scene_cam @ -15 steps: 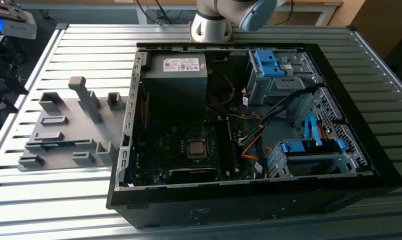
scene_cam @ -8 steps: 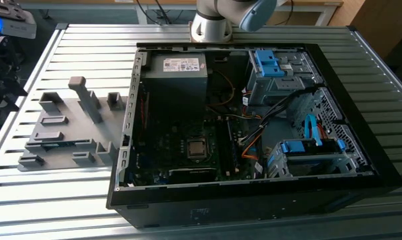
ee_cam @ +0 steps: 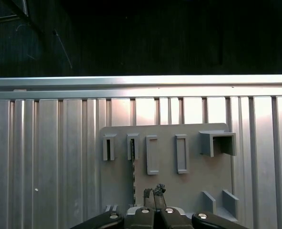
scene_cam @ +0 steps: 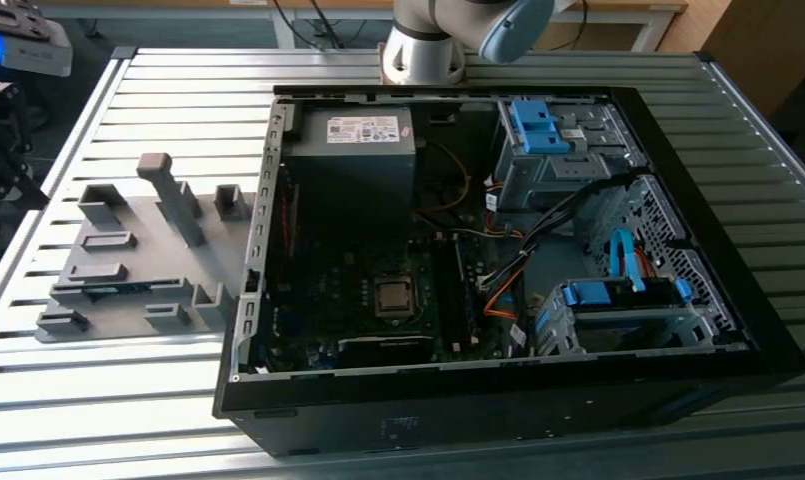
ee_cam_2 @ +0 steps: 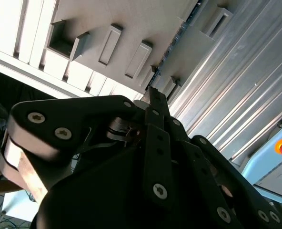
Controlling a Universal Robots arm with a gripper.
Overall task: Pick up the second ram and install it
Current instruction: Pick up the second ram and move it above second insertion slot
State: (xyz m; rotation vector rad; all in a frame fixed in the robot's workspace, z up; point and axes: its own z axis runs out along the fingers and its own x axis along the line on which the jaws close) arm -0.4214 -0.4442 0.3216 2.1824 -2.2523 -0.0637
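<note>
The gripper is hovering over the grey holder plate, its fingertips pressing together and clasping nothing. The second ram is standing on edge in the plate's slotted blocks, just beside the fingertips. In the exterior view, the plate is lying near the table's edge on the exterior view's left, and the open computer case is sitting beside it.

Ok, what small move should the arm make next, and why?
Probably slide the gripper sideways over the second ram: it hangs above the grey holder plate, beside the ram's upright edge, not in line with it.
</note>
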